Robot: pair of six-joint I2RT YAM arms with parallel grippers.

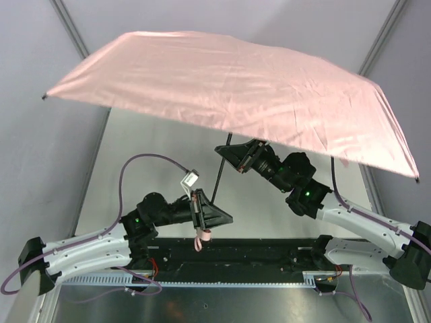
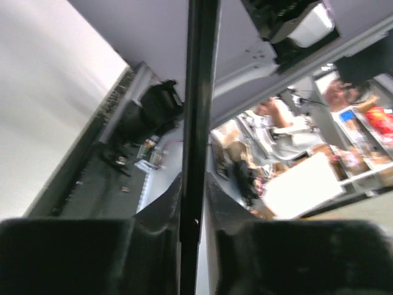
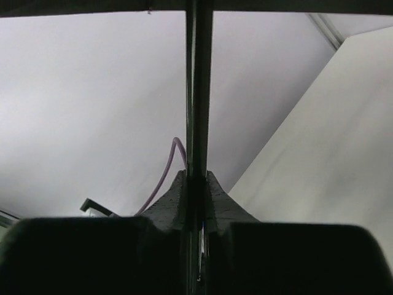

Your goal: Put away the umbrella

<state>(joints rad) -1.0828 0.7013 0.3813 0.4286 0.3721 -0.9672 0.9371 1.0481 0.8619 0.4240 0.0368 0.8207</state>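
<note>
The umbrella stands open, its pale pink canopy point(image 1: 236, 87) spread wide above both arms. Its thin black shaft point(image 1: 221, 171) slants down from under the canopy to the small pink handle point(image 1: 203, 235) with its loop strap. My left gripper point(image 1: 214, 214) is slightly open around the shaft's lower end just above the handle; the shaft point(image 2: 198, 110) runs up between its fingers point(image 2: 218, 203). My right gripper point(image 1: 227, 152) is shut on the shaft higher up, just under the canopy; the shaft point(image 3: 198, 92) is pinched between its fingers point(image 3: 216, 196).
The grey table point(image 1: 155, 168) lies under the umbrella, with a black rail point(image 1: 236, 252) along its near edge between the arm bases. A purple cable point(image 1: 145, 160) loops over the left arm. Grey walls and frame posts point(image 1: 71, 27) stand close behind the canopy.
</note>
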